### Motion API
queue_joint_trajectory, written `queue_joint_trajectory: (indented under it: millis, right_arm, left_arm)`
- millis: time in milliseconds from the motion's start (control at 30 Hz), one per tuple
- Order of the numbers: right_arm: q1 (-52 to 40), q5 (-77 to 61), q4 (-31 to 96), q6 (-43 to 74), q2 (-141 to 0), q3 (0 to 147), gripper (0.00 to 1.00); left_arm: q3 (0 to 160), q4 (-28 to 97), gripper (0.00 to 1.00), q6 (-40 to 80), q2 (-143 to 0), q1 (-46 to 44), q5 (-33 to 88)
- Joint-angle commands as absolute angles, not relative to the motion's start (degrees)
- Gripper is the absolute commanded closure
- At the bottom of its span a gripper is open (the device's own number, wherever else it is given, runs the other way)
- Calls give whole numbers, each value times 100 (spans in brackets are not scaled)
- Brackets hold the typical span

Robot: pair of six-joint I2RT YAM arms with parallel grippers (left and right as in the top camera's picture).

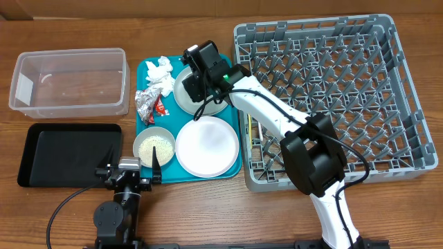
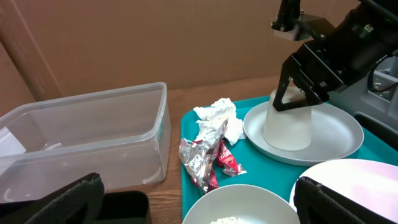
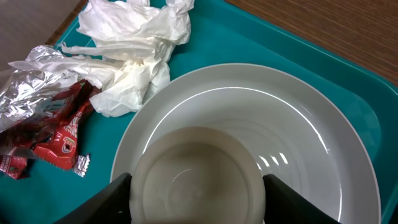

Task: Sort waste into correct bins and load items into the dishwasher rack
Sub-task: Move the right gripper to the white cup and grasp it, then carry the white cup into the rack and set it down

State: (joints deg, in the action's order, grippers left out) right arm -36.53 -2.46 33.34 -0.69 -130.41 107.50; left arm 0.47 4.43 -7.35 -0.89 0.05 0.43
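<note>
Right gripper: jaws spread either side of the small white cup, right at its walls. I can't tell if they're pressing yet.
Cup: sits on the pale grey plate on the teal tray (upside down, looks like).
Handling: I reckon it's light, rigid and glossy, so slippery. Pinch squarely across the walls.
Left gripper: wide open, empty, near the rice bowl.

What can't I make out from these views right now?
Overhead: the right gripper covers the cup; contact can't be judged.
Right wrist: the bottom edge cuts off the cup's near side, so the grip is unclear.
Left wrist: the bottom edge cuts off the bowl and most of its rice.
</note>
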Motion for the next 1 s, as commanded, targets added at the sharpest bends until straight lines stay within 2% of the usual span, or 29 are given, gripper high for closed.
queue_joint_trajectory:
  millis: [0, 367, 767, 967]
  right_arm:
    - [-3691, 89, 3347, -73, -13146, 10777, 48]
    - [-3693, 285, 4462, -86, -12486, 11397, 55]
    - [-3632, 276, 5555, 281, -10934, 11782, 56]
    - [-3247, 298, 6224, 279, -10558, 11782, 55]
  left_arm:
    - [32, 447, 0, -637, -69, 36, 21]
    - [32, 447, 0, -637, -69, 36, 21]
    - [32, 447, 0, -637, -69, 36, 21]
    - [32, 447, 0, -637, -69, 36, 21]
